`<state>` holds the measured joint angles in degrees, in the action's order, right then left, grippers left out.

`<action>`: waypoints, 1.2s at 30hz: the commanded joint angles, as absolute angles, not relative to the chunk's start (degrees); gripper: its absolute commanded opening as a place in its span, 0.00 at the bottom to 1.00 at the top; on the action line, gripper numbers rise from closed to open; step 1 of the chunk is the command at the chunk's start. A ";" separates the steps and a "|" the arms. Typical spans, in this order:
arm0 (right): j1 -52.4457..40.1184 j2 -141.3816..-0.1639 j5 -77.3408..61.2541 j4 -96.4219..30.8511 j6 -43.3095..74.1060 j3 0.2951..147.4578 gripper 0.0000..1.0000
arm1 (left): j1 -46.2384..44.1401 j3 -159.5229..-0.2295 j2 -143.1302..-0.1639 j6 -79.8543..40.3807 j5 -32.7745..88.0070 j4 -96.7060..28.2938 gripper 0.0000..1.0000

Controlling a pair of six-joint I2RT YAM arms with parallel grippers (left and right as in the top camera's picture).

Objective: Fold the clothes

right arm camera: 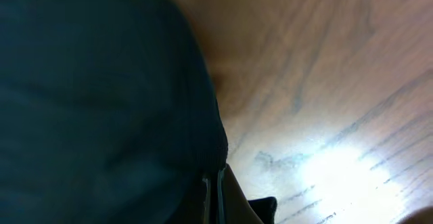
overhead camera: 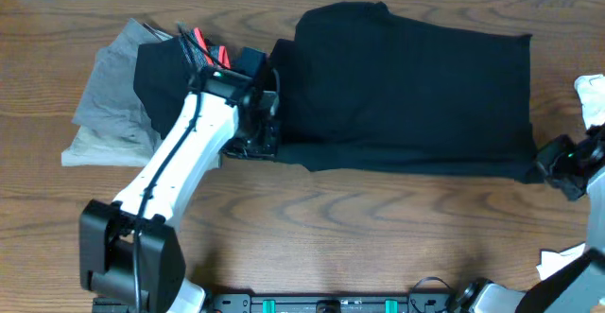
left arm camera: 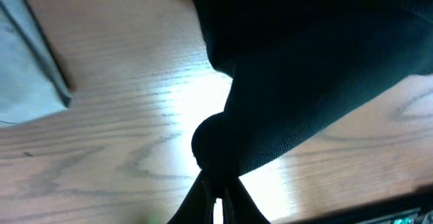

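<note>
On the near edge, the left gripper [left arm camera: 215, 195] is pinched tight on a bunched near-left corner of the black T-shirt [overhead camera: 406, 86], and the right gripper [right arm camera: 214, 189] is clamped likewise on the near-right corner. The shirt's long axis runs left to right between them, and its body lies beyond both, so the fold probably goes away from the robot. The fabric is thin, soft and matte on the glossy wood-grain table [overhead camera: 331, 228]. Farther left lie grey folded garments [overhead camera: 113, 105].
</note>
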<state>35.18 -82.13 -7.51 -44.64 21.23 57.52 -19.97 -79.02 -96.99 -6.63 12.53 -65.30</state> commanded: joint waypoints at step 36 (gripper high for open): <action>34.63 -94.96 -11.03 -20.12 28.71 59.13 0.08 | -19.88 -79.09 -106.48 9.80 10.63 -17.23 0.06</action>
<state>35.14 -93.93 -10.94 -22.15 27.68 58.43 -20.03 -78.96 -106.19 9.08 11.55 -18.41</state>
